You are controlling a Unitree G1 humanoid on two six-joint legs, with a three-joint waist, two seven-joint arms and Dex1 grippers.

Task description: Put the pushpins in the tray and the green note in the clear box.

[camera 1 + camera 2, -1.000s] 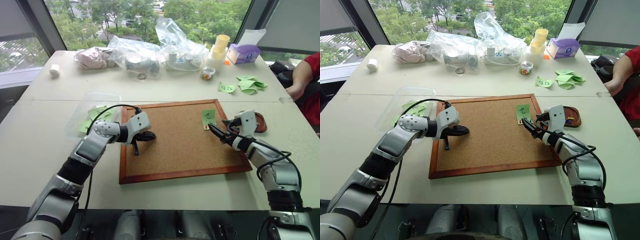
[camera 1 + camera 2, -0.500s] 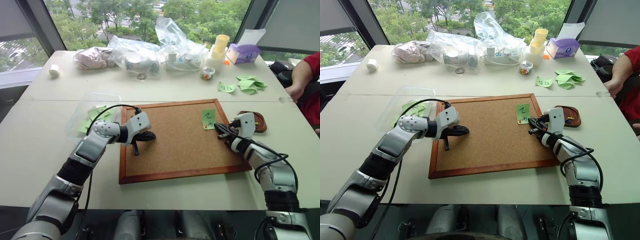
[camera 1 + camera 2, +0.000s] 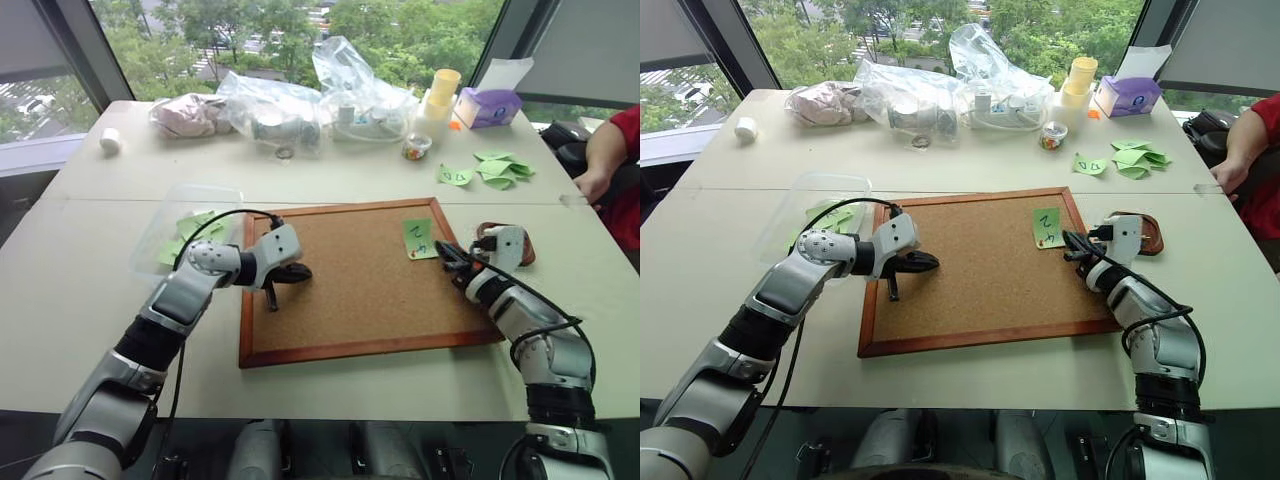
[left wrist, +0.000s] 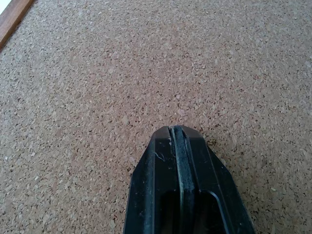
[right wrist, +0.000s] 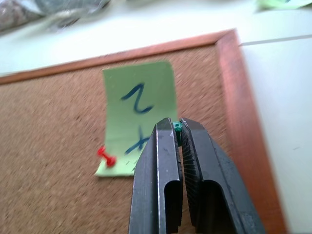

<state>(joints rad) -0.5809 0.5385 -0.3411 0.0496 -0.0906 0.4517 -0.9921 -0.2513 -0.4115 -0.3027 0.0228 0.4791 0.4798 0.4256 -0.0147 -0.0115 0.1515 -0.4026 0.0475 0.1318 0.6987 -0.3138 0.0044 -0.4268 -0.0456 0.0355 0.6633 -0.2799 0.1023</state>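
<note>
My right pincer [image 5: 178, 127] pinches a tiny green-headed pushpin [image 5: 177, 127] at its tips; my left pincer [image 4: 176, 134] is pressed together, empty, over grainy corkboard [image 4: 97, 73]. The dark wooden tray [image 3: 1151, 236] sits right of centre, just beyond the board's frame: I should carry the pin over level and release low inside its raised rim. The green note [image 5: 138, 117], thin paper, stays held by a red pushpin [image 5: 107, 157]. The clear box [image 3: 800, 205] lies centre-left.

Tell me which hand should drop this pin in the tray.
Right. The right hand is already shut on a green pin, and it sits beside the tray. The left hand is shut, holds nothing, and rests across the corkboard, far from the tray.
</note>
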